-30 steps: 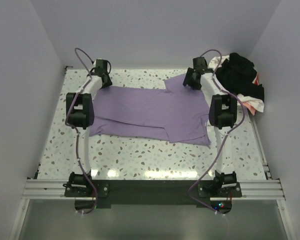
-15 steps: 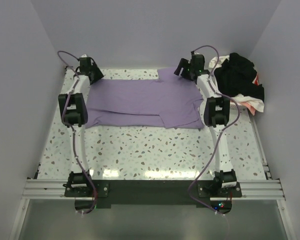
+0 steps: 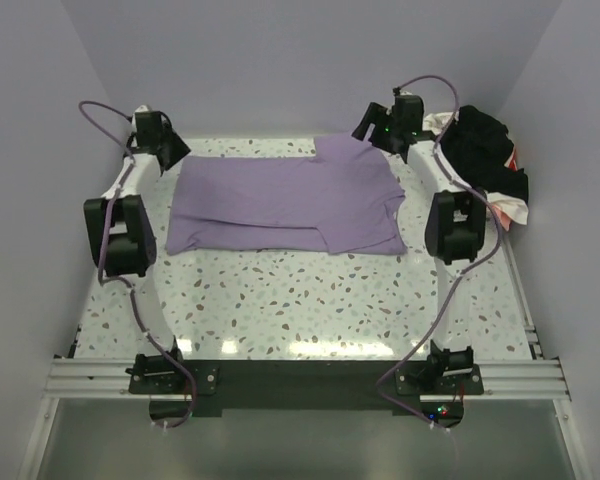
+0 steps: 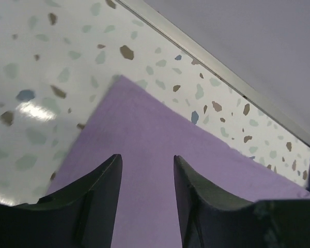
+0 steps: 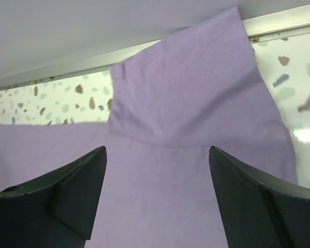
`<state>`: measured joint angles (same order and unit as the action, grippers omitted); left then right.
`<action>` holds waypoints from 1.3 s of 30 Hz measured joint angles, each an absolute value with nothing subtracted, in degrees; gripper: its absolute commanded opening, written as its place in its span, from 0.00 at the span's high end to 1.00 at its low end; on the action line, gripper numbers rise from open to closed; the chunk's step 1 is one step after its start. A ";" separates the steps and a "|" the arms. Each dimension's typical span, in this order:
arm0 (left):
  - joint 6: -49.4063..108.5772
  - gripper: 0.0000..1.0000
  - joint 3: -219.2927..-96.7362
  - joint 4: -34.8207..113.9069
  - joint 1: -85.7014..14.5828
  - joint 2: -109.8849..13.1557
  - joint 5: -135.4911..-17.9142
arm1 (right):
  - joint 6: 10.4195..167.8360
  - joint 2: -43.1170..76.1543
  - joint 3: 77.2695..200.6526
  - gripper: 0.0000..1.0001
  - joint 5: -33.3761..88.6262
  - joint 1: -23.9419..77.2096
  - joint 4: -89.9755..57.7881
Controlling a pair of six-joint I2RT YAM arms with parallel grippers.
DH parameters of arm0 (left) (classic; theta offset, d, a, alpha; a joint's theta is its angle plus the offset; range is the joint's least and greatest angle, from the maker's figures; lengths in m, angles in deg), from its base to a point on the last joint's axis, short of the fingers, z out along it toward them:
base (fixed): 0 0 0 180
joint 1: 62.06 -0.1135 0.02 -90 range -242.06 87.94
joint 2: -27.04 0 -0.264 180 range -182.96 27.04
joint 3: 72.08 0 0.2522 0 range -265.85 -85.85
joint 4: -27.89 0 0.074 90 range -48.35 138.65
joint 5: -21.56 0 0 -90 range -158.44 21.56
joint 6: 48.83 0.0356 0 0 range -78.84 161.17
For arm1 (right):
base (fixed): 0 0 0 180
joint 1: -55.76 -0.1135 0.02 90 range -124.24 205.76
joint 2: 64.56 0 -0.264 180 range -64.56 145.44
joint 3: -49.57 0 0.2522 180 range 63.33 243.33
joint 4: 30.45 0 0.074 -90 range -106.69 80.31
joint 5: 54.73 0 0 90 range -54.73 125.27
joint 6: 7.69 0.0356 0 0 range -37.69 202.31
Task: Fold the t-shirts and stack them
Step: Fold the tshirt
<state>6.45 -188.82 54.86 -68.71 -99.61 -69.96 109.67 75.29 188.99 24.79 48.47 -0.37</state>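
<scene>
Folded lilac t-shirt point(image 3: 285, 205) lies on the speckled counter point(image 3: 310, 300); left tool point(image 3: 175, 152) hangs at its far-left corner, right tool point(image 3: 368, 130) over its far-right sleeve, heap of shirts point(image 3: 480, 155) in the far-right corner

You had a pale speckled desk point(image 3: 310, 300) before you, with glare spots near its front. Plain grey-lilac walls point(image 3: 310, 60) closed three sides, and a metal rail point(image 3: 90, 375) ran along the near edge.

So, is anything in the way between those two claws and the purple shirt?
Nothing visible. The left gripper and right gripper hang open over the far edge of the purple t-shirt, with only air between them and the cloth.
</scene>
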 measured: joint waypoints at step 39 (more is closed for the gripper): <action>-11.83 0.83 -164.91 70.95 -65.89 -85.55 -48.26 | 109.62 42.98 143.55 0.42 31.54 49.35 -0.68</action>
